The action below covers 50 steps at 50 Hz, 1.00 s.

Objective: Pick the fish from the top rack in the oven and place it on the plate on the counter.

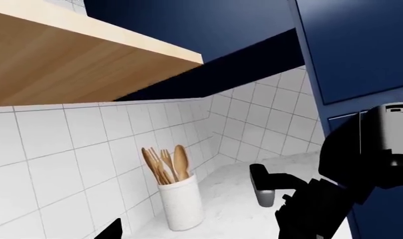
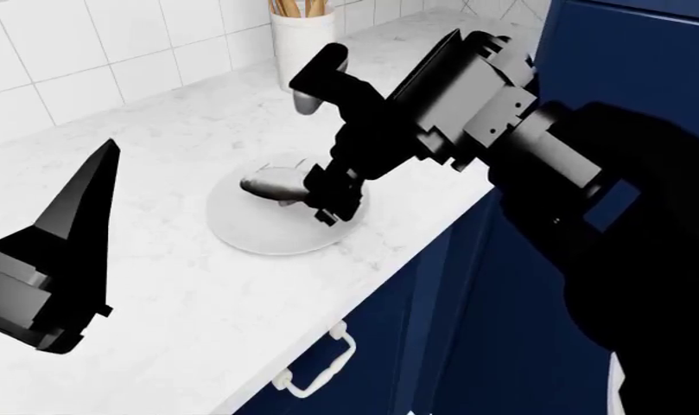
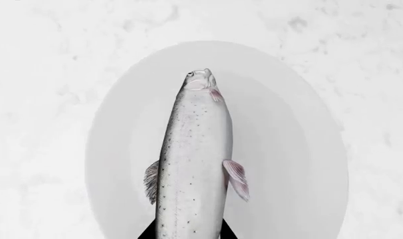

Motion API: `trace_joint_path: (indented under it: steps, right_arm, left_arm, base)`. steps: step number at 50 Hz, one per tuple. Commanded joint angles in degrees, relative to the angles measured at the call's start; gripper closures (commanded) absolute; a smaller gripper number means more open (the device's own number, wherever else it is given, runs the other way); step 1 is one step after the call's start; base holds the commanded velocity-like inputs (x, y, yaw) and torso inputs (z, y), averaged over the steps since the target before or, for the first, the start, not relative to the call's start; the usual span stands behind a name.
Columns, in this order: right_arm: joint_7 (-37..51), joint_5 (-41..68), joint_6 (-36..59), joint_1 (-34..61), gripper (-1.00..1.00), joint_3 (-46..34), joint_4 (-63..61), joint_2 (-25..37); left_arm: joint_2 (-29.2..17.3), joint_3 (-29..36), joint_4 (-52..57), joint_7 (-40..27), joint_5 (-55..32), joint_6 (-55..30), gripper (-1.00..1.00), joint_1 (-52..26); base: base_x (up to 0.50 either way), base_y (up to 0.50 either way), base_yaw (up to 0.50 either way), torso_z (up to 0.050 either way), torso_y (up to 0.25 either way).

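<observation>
Holding the fish (image 3: 195, 164) near its tail, your right gripper (image 2: 322, 197) pinches it over the plate (image 2: 236, 226) on the counter (image 2: 200, 294); it looks light, slick and stiff, so release gently. The right wrist view shows the head at twelve o'clock; the head view shows your empty, spread left gripper (image 2: 52, 264).

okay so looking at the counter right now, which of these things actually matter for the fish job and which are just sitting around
Part of the job:
- fish, over the plate, held by the right gripper
- plate
- counter

Just lying about:
- white utensil holder with wooden spoons and a fork
- left gripper, off to the side, holding nothing
</observation>
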Motion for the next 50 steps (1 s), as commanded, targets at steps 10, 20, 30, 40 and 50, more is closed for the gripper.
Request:
trace_joint_path:
  steps: [10,20,30,40,50]
  right_arm:
    - [2.68,0.26,-2.18,-0.84,1.0,0.3,-1.2,0.01]
    - [4.56,-0.31,-3.83,-0.98,-1.0,0.12,-1.16,0.0]
    - [3.53,-1.07,-4.15,-1.27,-1.0,0.15,-0.75,0.01]
    - [4.28,0.04,-5.71,-0.68,-1.0,0.89,0.83,0.01]
    - [5.14,3.78,-10.35,1.43,-1.0,3.65,2.12,1.0]
  left_arm:
    - [1.19,-0.14,0.05,-0.16,-0.3,0.12,-1.0,1.85]
    - [1.08,0.12,0.12,-0.52,-0.65,0.32,-1.0,1.71]
    - [1.67,0.04,0.35,0.22,0.21,0.02,-1.0,1.97]
    - [1.46,0.34,0.27,-0.16,-0.04,0.19,-1.0,1.73]
    - [-0.14,2.27,-0.08,-2.47,-1.94,1.22,-1.0,-0.11]
  base:
    - [0.0,0.0,0.0,-0.003,0.0]
    - [0.0,0.0,0.0,-0.002,0.0]
    - [0.0,0.0,0.0,-0.003,0.0]
    - [0.0,0.0,0.0,-0.003,0.0]
    - [0.0,0.0,0.0,-0.002,0.0]
